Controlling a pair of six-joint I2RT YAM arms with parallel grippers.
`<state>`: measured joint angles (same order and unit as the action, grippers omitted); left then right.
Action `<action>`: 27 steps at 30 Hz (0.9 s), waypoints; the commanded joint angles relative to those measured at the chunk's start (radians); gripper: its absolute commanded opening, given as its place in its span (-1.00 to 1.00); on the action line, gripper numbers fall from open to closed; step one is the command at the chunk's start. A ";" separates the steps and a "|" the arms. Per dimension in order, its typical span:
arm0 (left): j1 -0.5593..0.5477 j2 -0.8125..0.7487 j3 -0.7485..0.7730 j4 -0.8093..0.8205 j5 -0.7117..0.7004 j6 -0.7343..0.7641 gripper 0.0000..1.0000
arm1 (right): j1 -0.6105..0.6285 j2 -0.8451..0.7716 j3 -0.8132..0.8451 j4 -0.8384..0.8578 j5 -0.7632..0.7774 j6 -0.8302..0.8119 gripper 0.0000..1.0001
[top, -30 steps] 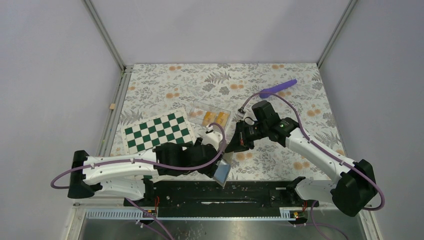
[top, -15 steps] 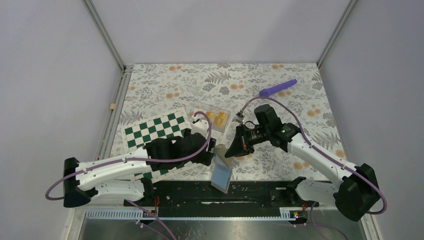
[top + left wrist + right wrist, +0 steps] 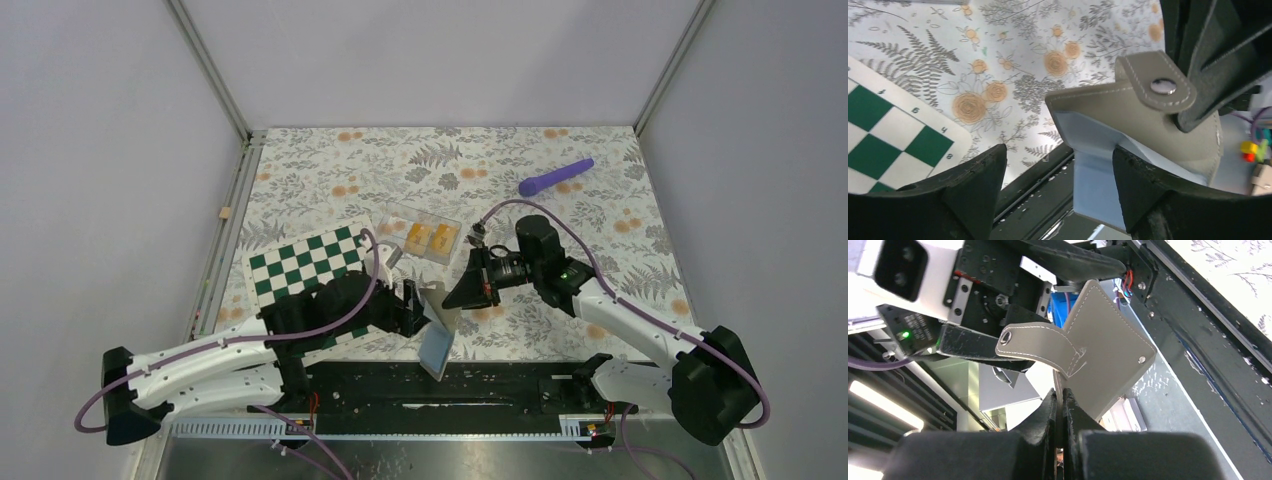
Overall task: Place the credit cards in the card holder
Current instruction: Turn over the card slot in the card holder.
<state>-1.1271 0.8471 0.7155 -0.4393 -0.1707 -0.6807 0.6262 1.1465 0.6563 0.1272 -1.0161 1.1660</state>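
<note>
The card holder (image 3: 437, 338) is a grey leather wallet with a snap strap and a pale blue inside. It hangs tilted above the table's front edge. My right gripper (image 3: 451, 297) is shut on its upper edge; the right wrist view shows the two jaws (image 3: 1059, 401) pinching the grey panel (image 3: 1108, 355). My left gripper (image 3: 424, 312) stands open beside it, and the holder's blue flap (image 3: 1098, 185) passes between its spread fingers (image 3: 973, 192) close to the right one. The orange-yellow credit cards (image 3: 430, 238) lie in a clear tray farther back.
A green-and-white chessboard (image 3: 315, 262) lies under the left arm. A purple rod (image 3: 556, 177) rests at the back right on the floral cloth (image 3: 330, 170). The black rail (image 3: 500, 385) with the arm bases runs along the front edge.
My left gripper has opened wider and the left arm has drawn back to the left. My right gripper has risen a little, still pinching the holder, which now hangs from it.
</note>
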 commanded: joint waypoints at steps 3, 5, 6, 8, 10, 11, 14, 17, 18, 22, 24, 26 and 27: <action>0.070 -0.134 -0.114 0.271 0.154 -0.089 0.55 | -0.002 -0.017 -0.003 0.224 -0.064 0.138 -1.00; 0.099 -0.164 -0.141 0.300 0.191 -0.107 0.56 | -0.002 -0.019 -0.007 0.241 -0.068 0.148 -1.00; 0.115 -0.176 -0.155 0.313 0.217 -0.112 0.56 | -0.002 -0.018 -0.010 0.252 -0.072 0.155 -1.00; 0.148 -0.200 -0.180 0.352 0.272 -0.123 0.56 | -0.002 -0.022 -0.008 0.267 -0.085 0.160 -1.00; 0.175 -0.215 -0.205 0.399 0.331 -0.126 0.56 | -0.002 -0.023 -0.006 0.289 -0.102 0.170 -1.00; 0.188 -0.222 -0.215 0.424 0.356 -0.128 0.57 | -0.002 -0.023 -0.004 0.301 -0.113 0.175 -1.00; 0.212 -0.235 -0.238 0.508 0.455 -0.126 0.57 | -0.002 -0.023 0.008 0.333 -0.147 0.187 -1.00; 0.224 -0.234 -0.241 0.579 0.544 -0.119 0.56 | -0.003 -0.022 0.020 0.357 -0.178 0.193 -1.00; 0.227 -0.232 -0.238 0.591 0.564 -0.117 0.56 | -0.003 -0.021 0.024 0.371 -0.187 0.201 -1.00; 0.237 -0.224 -0.226 0.625 0.619 -0.111 0.45 | -0.003 -0.012 0.034 0.468 -0.215 0.257 -1.00; 0.243 -0.228 -0.223 0.634 0.633 -0.119 0.21 | -0.004 -0.006 0.036 0.489 -0.217 0.272 -1.00; 0.249 -0.236 -0.220 0.636 0.638 -0.130 -0.09 | -0.003 0.001 0.043 0.492 -0.219 0.272 -1.00; 0.249 -0.240 -0.218 0.631 0.635 -0.137 -0.22 | -0.003 0.006 0.045 0.495 -0.216 0.272 -1.00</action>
<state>-0.8890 0.6231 0.4751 0.1074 0.4057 -0.8036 0.6254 1.1473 0.6518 0.5266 -1.1881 1.4063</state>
